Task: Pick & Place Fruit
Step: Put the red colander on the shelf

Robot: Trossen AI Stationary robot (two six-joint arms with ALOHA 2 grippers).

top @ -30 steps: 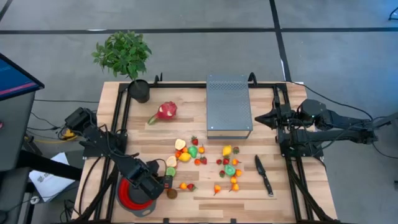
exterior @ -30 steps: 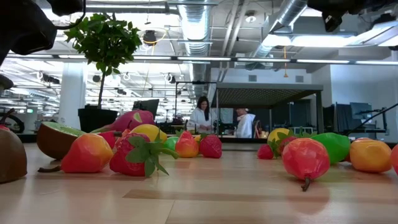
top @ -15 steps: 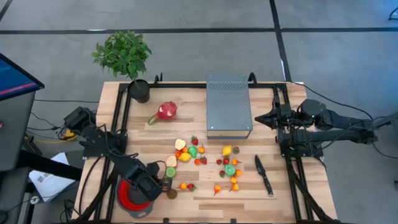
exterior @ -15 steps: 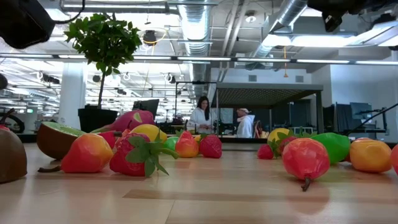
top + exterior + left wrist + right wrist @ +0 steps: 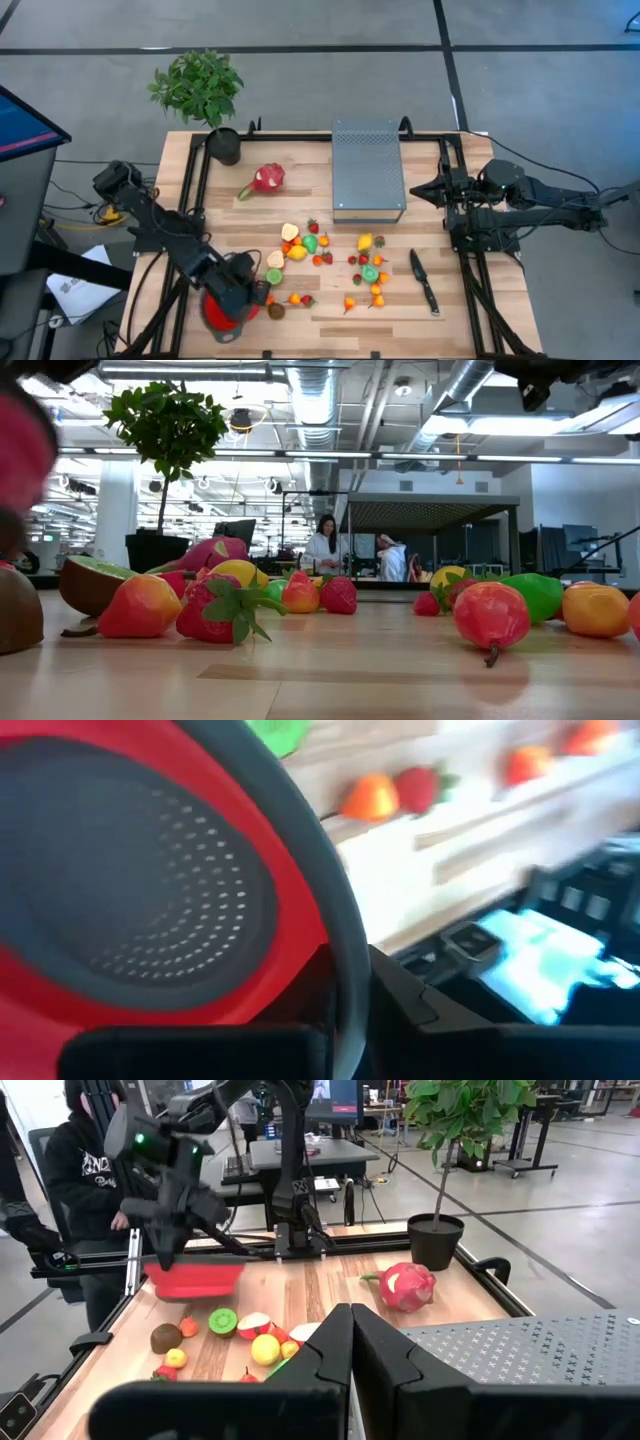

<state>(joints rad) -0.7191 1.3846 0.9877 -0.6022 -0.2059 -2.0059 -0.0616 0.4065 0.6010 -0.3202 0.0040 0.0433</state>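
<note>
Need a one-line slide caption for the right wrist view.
Left gripper lifts the red bowl by its rim above the toy fruits; dragon fruit lies beside the potted plant.

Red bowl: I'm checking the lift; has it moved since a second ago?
Yes. The red bowl, gripped by the left end effector, has lifted and tilted beside the unmoved brown fruit.

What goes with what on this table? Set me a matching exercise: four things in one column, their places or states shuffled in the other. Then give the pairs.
Things:
1. dragon fruit
2. knife
3. red bowl
4. potted plant

Places or states:
A. lying flat, right of the small fruits
B. standing at the table's far left corner
C. pink-red, lying left of the grey box
D. gripped at its rim by the left claw

Pairs: 1-C, 2-A, 3-D, 4-B
</note>
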